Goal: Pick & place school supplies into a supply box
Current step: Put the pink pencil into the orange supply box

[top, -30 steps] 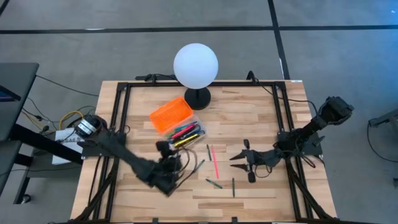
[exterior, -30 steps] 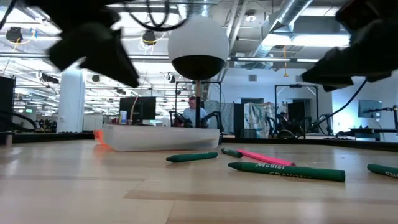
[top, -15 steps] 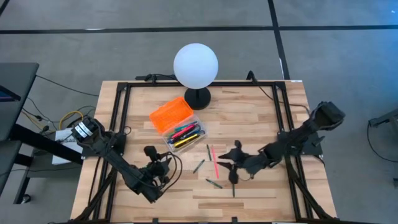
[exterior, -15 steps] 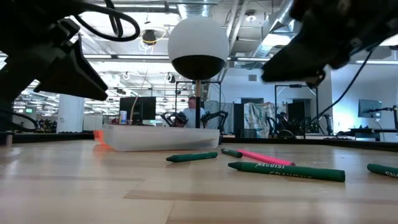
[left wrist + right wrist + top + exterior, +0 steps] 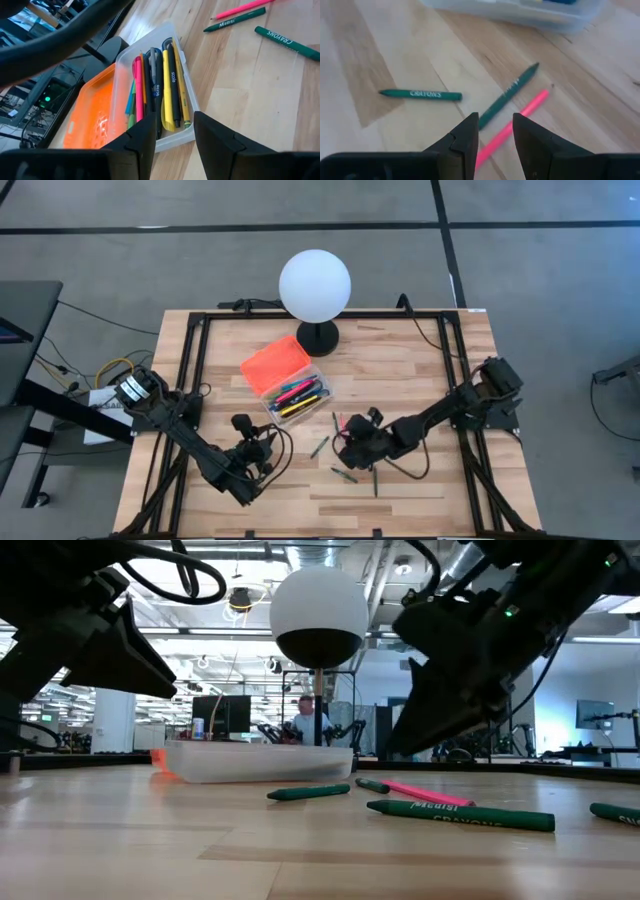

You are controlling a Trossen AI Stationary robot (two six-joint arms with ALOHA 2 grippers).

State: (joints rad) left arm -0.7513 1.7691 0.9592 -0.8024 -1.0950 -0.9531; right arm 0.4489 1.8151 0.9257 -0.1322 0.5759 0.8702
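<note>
Five loose supplies lay on the wooden surface [image 5: 420,370]. Nearest the front edge were a green crayon [image 5: 344,475], lying crosswise, and a dark green crayon [image 5: 375,481], pointing front to back. Beyond them were a third green crayon [image 5: 319,447], lying diagonally, a pink pencil [image 5: 512,131] and a short dark green crayon; these last two had their long axes roughly front to back.

Two grippers were present. The left gripper [image 5: 252,444] hovered left of the middle and faced the supply box; its jaws stood narrowly apart with nothing between them. The right gripper [image 5: 350,448] hung low over the pink pencil, with a narrow empty gap between its jaws.

Farther back lay one supply box [image 5: 297,395], left of centre. Its long axis ran diagonally, from near-left to far-right. Its orange lid [image 5: 275,363] lay open flat along its far-left side. The pens in the box [image 5: 160,87] lay parallel to that axis; their exact number could not be told. One white globe lamp [image 5: 315,283] stood behind the box at the far edge.

Compared with one second before, the right gripper had travelled from the right part of the surface to the pink pencil. The left gripper had drawn slightly left, and then held for the last half second. The loose supplies had not shifted.
</note>
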